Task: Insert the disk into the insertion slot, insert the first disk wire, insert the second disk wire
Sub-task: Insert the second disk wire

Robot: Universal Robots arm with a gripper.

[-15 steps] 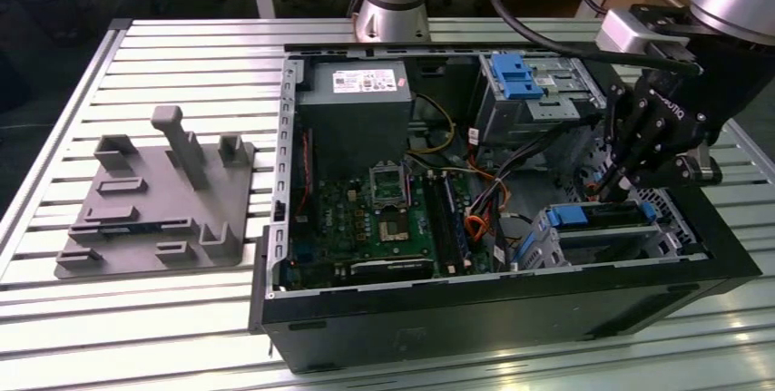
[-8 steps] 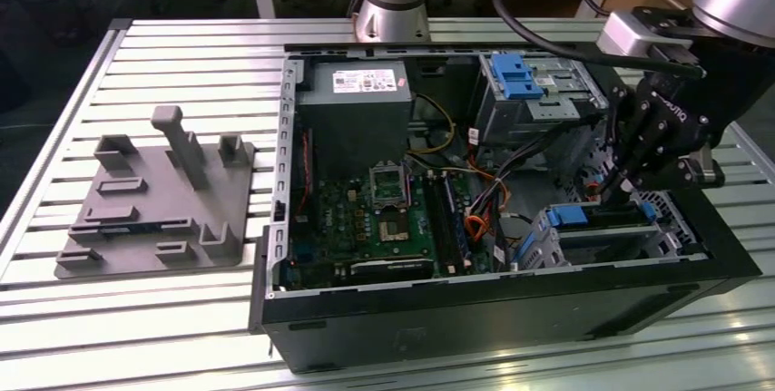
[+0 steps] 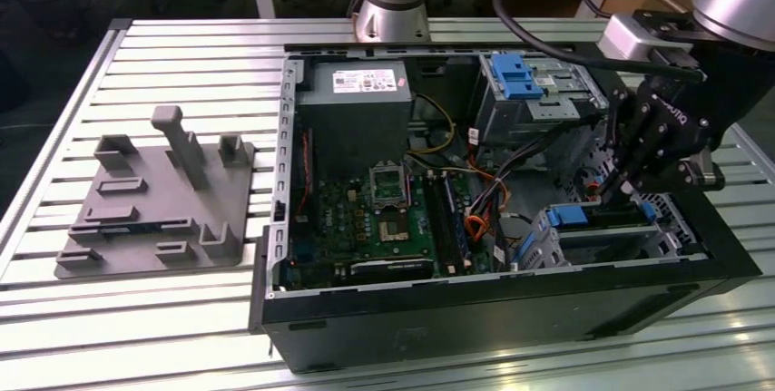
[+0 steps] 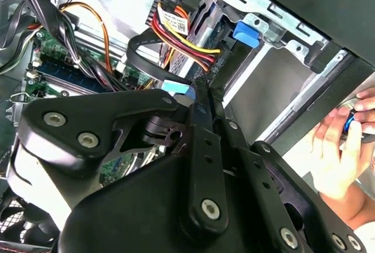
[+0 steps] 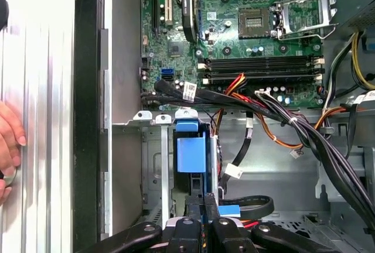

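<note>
claw [image 3: 609,199] at disk [image 3: 596,219], labels unreadable

Gripper [image 3: 614,199] reaches into PC case [image 3: 485,314], right over disk [image 3: 600,220] in insertion slot [image 3: 672,228].

no label print is legible here — labels too small.

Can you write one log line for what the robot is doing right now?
hand: over disk | disk: in insertion slot | hand grip: unclear
</note>
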